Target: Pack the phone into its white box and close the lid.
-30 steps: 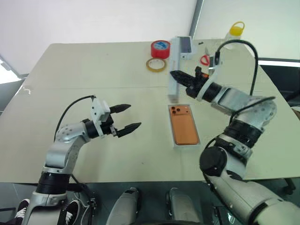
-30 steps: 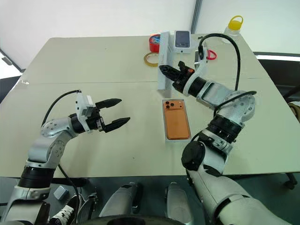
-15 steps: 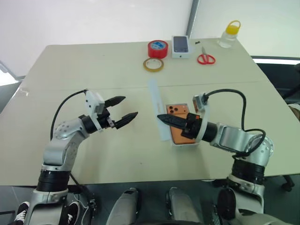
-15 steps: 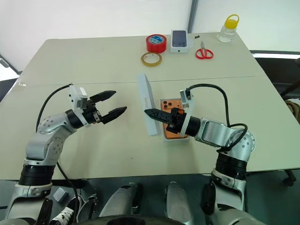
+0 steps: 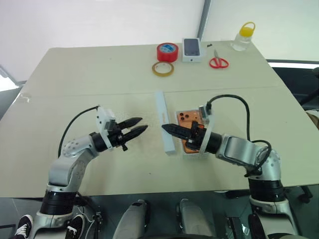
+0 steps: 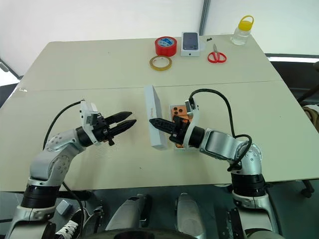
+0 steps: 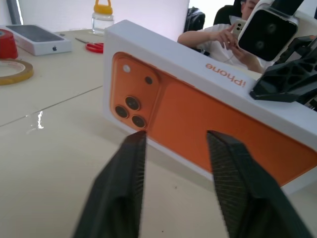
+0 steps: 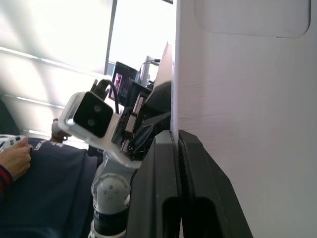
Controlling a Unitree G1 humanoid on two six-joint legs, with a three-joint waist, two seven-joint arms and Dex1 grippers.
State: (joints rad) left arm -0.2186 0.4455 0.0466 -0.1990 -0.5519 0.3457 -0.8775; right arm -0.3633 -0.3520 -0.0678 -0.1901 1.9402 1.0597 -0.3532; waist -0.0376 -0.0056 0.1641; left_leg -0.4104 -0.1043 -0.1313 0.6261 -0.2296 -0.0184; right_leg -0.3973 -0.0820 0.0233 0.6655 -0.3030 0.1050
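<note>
Left pincer (image 5: 144, 123) hangs low over the near part of the counter (image 5: 99, 74), its two fingers a little apart and grasping nothing. It points at the printed orange face of the lid (image 7: 208, 99), which is near it but not touching. It looks posted there to steady or take the lid from that side.

Right pincer (image 5: 165, 128) is clenched on the lid, pinching one thin wall between its fingers, so the lid stands on its long edge with its all-white inside (image 8: 237, 99) turned toward that arm. Held upright like this, the lid cannot go down yet. It has to be tipped flat, open side down, and squared up first.

Just behind that pincer the phone (image 5: 188, 117) lies back up in the white box (image 5: 192, 155), partly covered by the wrist. The packing looks done and the closing remains. The box sits well in from the near counter edge, with bare surface on every side, so there is room to swing the lid over.

Far back, well apart from the work, are a tape ring (image 5: 164, 68), a red tape roll (image 5: 168, 52), a second box with a phone picture (image 5: 192, 49), scissors (image 5: 218, 62) and a bottle (image 5: 241, 37).
</note>
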